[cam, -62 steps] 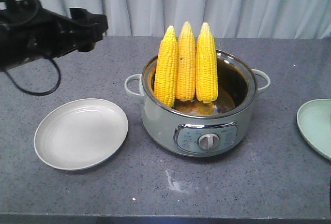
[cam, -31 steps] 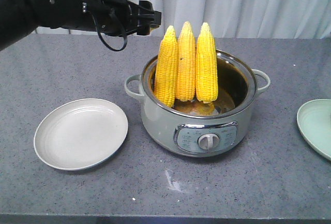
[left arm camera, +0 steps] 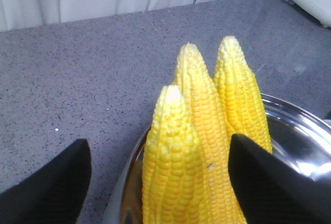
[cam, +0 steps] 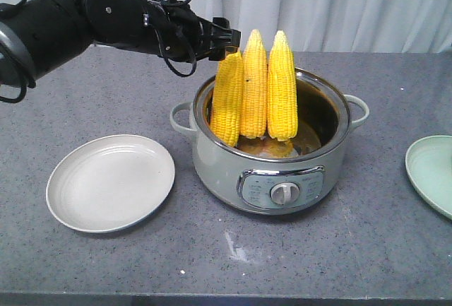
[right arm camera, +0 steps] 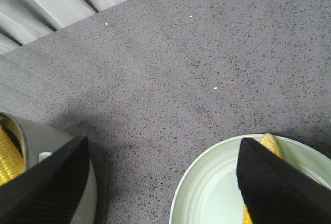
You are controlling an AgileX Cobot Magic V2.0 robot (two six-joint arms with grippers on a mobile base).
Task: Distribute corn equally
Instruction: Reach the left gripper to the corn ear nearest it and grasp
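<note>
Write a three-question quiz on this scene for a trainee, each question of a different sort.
1. How many corn cobs stand upright in the pot?
2. True or false: the white plate holds no corn.
3. The left gripper is: A open, near the tip of the leftmost cob; B shut on the middle cob; C resting on the table.
Key: 1 three; 2 true; 3 A.

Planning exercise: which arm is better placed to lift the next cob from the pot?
Left. The left pincer, open, sits at the leftmost cob; the right pincer is over the green plate.
</note>
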